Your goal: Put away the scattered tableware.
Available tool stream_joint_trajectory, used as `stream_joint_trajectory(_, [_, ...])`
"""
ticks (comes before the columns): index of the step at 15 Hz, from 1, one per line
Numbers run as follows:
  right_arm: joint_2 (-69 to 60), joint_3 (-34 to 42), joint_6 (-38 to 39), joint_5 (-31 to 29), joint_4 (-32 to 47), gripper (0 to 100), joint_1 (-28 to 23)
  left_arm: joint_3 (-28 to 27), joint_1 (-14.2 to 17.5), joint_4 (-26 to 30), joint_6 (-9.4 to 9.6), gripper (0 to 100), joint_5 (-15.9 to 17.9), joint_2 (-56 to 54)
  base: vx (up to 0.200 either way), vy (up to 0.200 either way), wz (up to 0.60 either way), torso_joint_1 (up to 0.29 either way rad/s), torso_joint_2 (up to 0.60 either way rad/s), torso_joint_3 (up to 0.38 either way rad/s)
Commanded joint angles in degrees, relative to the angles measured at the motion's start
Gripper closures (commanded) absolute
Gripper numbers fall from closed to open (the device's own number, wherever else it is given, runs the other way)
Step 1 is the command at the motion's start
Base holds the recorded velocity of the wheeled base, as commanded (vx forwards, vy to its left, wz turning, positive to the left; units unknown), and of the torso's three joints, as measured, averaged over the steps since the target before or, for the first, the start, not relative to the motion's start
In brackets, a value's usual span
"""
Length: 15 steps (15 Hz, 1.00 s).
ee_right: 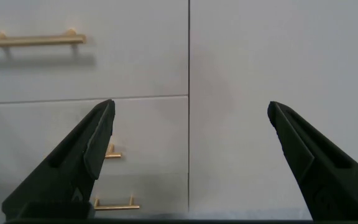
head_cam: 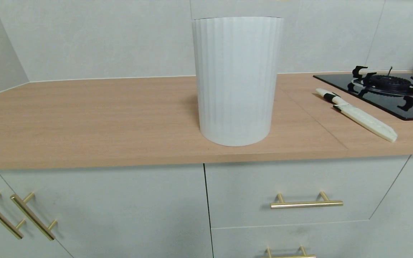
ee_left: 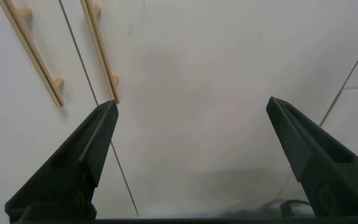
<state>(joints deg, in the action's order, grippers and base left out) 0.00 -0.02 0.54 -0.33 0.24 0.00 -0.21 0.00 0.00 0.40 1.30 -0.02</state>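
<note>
Closest to me are my own two hands: my left hand (ee_left: 192,102) has its fingers spread wide apart, holding nothing, in front of pale cabinet doors (ee_left: 216,93) with slanting brass bar handles (ee_left: 101,50). My right hand (ee_right: 191,104) is spread just as wide and also holds nothing, facing pale drawer fronts (ee_right: 104,68). Above those fronts runs the wooden counter (head_cam: 84,118). A tall ribbed white container (head_cam: 236,80) stands upright on it, close to the front edge and about mid-way along. To its right, well apart from it, a cream-coloured knife (head_cam: 356,114) with a black band at the handle lies flat on the counter. It is angled with its tip toward the front edge and sits just beside the black gas hob (head_cam: 389,89), not touching it as far as I can tell.
</note>
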Motion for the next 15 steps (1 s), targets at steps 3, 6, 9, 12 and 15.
stream_joint_trajectory(3, [0.09, -0.06, -0.01, -0.02, 0.02, 0, 0.00, 0.03, -0.09, 0.18, 0.04, 0, 0.01, 0.02, 0.000, 0.000, 0.00, 0.103, -0.29, -0.305])
stream_joint_trajectory(6, [0.09, 0.02, -0.01, -0.02, 0.02, 0, 0.00, 0.03, 0.00, 0.18, 0.04, 0, 0.01, 0.02, 0.000, 0.000, 0.00, 0.129, -0.54, -0.305])
stream_joint_trajectory(9, [0.09, 0.02, -0.01, -0.02, 0.02, 0, 0.00, 0.03, 0.00, 0.18, 0.04, 0, 0.01, 0.02, 0.000, 0.000, 0.00, 0.167, -0.48, -0.300])
stream_joint_trajectory(12, [0.09, 0.02, -0.01, -0.02, 0.02, 0, 0.00, 0.03, 0.00, 0.18, -0.05, 0, 0.01, 0.02, 0.000, 0.000, 0.00, 0.181, -0.48, -0.295])
stream_joint_trajectory(15, [0.09, 0.02, -0.01, -0.02, 0.02, 0, 0.00, 0.03, -0.09, 0.18, 0.04, 0, 0.01, 0.02, 0.000, 0.000, 0.00, 0.191, -0.49, -0.294])
